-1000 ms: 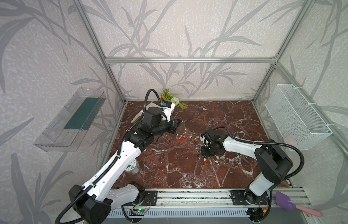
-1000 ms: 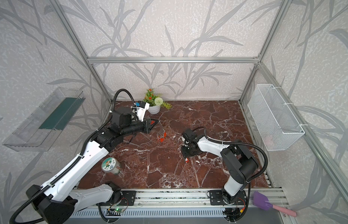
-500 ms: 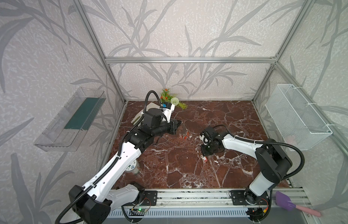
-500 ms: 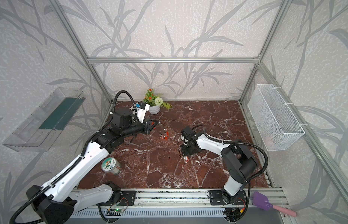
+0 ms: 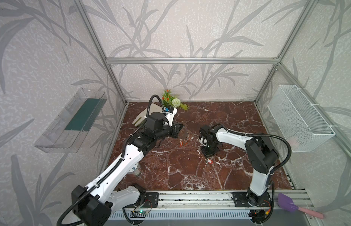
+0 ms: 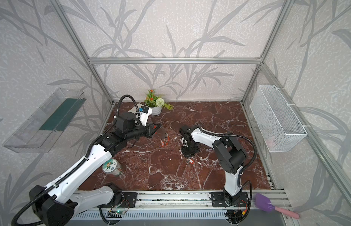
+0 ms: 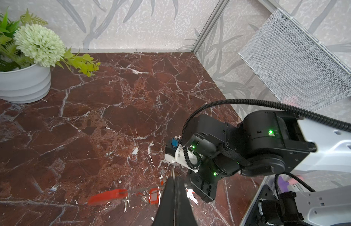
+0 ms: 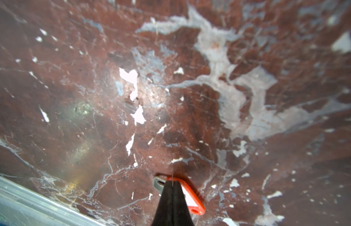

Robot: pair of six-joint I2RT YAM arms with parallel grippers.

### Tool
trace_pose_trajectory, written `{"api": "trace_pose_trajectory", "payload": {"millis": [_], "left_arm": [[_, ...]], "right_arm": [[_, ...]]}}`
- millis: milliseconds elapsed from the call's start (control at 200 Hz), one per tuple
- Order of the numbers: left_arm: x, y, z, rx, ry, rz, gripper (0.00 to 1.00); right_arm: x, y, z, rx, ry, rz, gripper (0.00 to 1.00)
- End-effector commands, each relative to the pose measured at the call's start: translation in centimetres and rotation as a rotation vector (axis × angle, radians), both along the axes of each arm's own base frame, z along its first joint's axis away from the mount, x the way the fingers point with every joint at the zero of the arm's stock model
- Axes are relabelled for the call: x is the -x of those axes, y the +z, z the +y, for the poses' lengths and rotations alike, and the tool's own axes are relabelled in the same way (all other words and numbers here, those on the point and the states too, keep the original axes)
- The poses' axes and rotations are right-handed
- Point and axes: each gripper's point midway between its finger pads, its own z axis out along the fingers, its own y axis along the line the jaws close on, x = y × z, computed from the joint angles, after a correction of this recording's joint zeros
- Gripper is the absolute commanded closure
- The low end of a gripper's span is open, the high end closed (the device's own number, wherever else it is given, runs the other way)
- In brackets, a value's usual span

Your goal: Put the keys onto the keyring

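- The left gripper (image 7: 173,181) is clamped shut on the keyring (image 7: 108,196).
- The right gripper (image 8: 172,183) is closed at a red-tagged key (image 8: 191,198); whether the key is gripped cannot be told.
- The left arm is barely shifted since a second ago; the right arm has swung its elbow left and turned its gripper.

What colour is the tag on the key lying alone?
The tag is red-orange with a white label, clearest in the right wrist view.

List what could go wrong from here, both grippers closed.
1. The right gripper is shut at the loose key, lying flat on the table; the pinch looks marginal, so it may lift empty or drop it.
2. The left gripper holds the keyring by thin wire only; it could swivel, and the dangling keys swing, spoiling alignment.
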Motion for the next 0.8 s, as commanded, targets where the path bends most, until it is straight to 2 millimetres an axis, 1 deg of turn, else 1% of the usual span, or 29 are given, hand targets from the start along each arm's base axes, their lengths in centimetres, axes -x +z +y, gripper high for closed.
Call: {"api": "trace_pose_trajectory", "payload": {"millis": [0,275,520,645,715,770,795], "left_arm": [[0.3,1.7,-0.2,0.019,-0.029,-0.084,1.00],[0.2,0.8,-0.4,-0.010,-0.061,-0.096,1.00],[0.5,0.5,-0.7,-0.017,-0.089,-0.096,1.00],[0.6,0.5,-0.6,-0.020,-0.093,-0.093,1.00],[0.6,0.5,-0.7,-0.020,-0.095,-0.092,1.00],[0.6,0.6,-0.7,-0.018,-0.096,-0.093,1.00],[0.6,0.6,-0.8,-0.017,-0.098,-0.090,1.00]], "right_arm": [[1.1,1.0,-0.6,0.029,0.028,0.092,1.00],[1.6,0.5,-1.0,0.099,0.062,0.217,1.00],[1.6,-0.5,-1.1,0.128,0.081,0.281,1.00],[1.2,-0.3,-1.0,0.125,0.076,0.279,1.00],[0.7,0.3,-0.7,0.112,0.074,0.253,0.97],[0.3,0.8,-0.7,0.107,0.065,0.231,0.88],[0.1,1.0,-0.8,0.102,0.059,0.223,0.87]]}}
